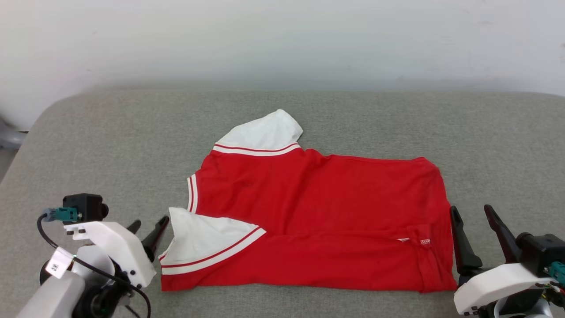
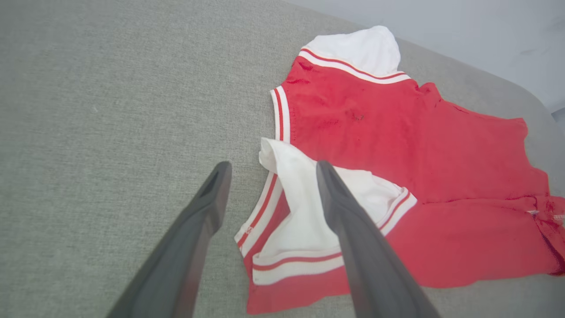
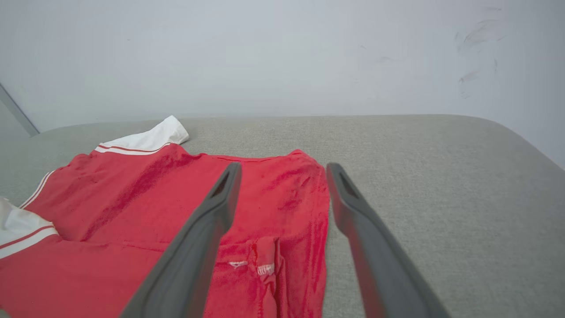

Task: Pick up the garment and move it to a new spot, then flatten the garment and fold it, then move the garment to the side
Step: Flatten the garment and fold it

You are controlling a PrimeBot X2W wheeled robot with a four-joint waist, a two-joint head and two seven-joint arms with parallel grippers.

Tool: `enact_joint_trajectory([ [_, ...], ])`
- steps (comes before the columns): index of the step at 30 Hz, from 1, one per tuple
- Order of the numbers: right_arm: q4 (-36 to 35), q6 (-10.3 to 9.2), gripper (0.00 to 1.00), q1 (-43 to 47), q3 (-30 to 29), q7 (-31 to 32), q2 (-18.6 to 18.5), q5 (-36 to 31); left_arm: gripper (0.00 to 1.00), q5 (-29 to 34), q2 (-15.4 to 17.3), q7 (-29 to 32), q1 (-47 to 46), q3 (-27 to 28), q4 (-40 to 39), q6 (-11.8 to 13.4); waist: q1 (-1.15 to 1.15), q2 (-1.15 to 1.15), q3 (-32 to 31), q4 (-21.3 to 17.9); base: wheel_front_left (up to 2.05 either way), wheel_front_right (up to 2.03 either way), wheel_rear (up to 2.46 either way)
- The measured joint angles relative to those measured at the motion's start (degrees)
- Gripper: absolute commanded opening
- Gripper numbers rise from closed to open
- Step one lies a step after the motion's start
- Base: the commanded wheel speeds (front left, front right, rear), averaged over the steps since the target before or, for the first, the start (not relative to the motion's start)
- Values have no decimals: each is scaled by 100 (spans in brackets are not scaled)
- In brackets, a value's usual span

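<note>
Grey woven cloth covers the desk (image 1: 88, 145). Nearest, at the lower corners of the head view, both grippers hold nothing. The left gripper (image 1: 149, 224) has its jaws spread just beside the near sleeve (image 1: 198, 240). The right gripper (image 1: 472, 212) has its jaws spread at the hem — in its wrist view one finger is over red cloth, the other over bare desk. Between them the shirt (image 1: 318, 198) lies flat, plain red side up, collar to the left, its near side folded over onto itself, with a small label (image 1: 424, 241) near the hem. Farther off, the far sleeve (image 1: 265, 132) points toward the pale wall (image 1: 282, 39).
</note>
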Motion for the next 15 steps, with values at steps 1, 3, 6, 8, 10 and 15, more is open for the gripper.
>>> enact_joint_trajectory([
  [1, -51, 0, 100, 23, -2, 1, 8, 3, 100, -103, 90, 250, 34, -8, -97, 12, 0, 0, -13, -30, 0, 0, 0],
  [3, -174, -1, 100, 82, 4, 10, 22, 4, 100, -321, 256, 720, 95, -7, -281, 63, 0, 0, -14, -92, 0, 0, 0],
  [6, -292, -1, 100, 98, 20, 65, 33, 75, 100, -627, 443, 1322, 202, -14, -410, 134, 0, 0, 47, -175, 0, 0, 0],
  [8, -335, 0, 100, 101, 23, 115, 36, 107, 100, -822, 499, 1607, 283, -9, -436, 192, 0, 0, 118, -228, 0, 0, 0],
  [10, -371, 0, 100, 98, 18, 134, 37, 165, 100, -983, 511, 1851, 355, -18, -422, 246, 0, 0, 209, -280, 0, 0, 0],
  [15, -381, -1, 100, 65, 18, 129, 38, 216, 100, -1150, 474, 2016, 376, -16, -123, 281, 1, 0, 485, -396, 0, 0, 0],
])
